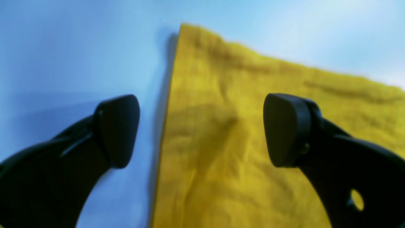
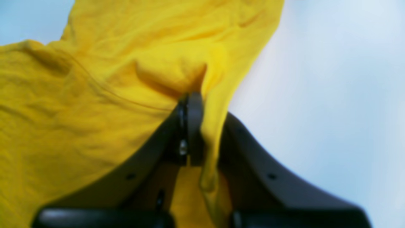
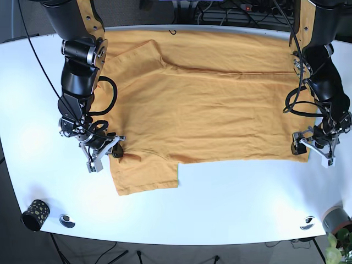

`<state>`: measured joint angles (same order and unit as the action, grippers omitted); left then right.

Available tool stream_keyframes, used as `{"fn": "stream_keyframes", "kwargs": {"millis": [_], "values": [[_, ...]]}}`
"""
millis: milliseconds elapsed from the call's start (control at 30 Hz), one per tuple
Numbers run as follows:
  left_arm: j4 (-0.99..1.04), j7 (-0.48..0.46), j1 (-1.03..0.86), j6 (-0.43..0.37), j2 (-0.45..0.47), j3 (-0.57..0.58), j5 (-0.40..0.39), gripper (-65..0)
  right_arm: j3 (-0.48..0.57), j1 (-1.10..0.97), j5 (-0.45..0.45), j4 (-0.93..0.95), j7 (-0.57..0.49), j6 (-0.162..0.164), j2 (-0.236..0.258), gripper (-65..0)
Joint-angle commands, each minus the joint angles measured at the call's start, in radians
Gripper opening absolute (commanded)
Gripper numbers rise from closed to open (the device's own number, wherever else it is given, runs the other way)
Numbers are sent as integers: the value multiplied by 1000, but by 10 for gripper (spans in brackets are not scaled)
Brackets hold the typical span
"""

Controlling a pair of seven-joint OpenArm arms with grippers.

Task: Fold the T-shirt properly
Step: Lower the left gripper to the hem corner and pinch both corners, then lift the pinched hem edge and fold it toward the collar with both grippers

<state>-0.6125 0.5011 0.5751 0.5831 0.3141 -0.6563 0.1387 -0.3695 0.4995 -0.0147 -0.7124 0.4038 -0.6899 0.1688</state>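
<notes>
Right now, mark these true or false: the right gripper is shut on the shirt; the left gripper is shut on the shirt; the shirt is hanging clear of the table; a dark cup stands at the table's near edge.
1. The right gripper is shut on the shirt: true.
2. The left gripper is shut on the shirt: false, it is open, straddling the hem edge.
3. The shirt hangs clear of the table: false, it lies spread on it.
4. A dark cup stands at the near edge: true.

Garment: yellow-orange T-shirt [image 3: 209,104], spread flat, wrinkled
Place: across the white table's far half
Near sleeve: pinched up, seemingly folding inward
</notes>
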Motion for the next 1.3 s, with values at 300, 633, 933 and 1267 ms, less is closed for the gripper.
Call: {"fn": "stream_keyframes", "kwargs": {"millis": [300, 633, 933, 1267], "values": [[81, -34, 55, 5, 13, 2, -12, -188, -1, 26, -20, -19, -12, -8, 8, -650], [82, -115, 53, 1, 13, 0, -9, -524, -1, 24, -20, -19, -10, -8, 8, -650], [72, -77, 53, 7, 13, -4, -14, -650, -1, 32, -20, -33, -10, -8, 7, -650], [-208, 55, -19, 8, -28, -29, -57, -650, -3, -17, -21, -280, 93, -8, 7, -650]]}}
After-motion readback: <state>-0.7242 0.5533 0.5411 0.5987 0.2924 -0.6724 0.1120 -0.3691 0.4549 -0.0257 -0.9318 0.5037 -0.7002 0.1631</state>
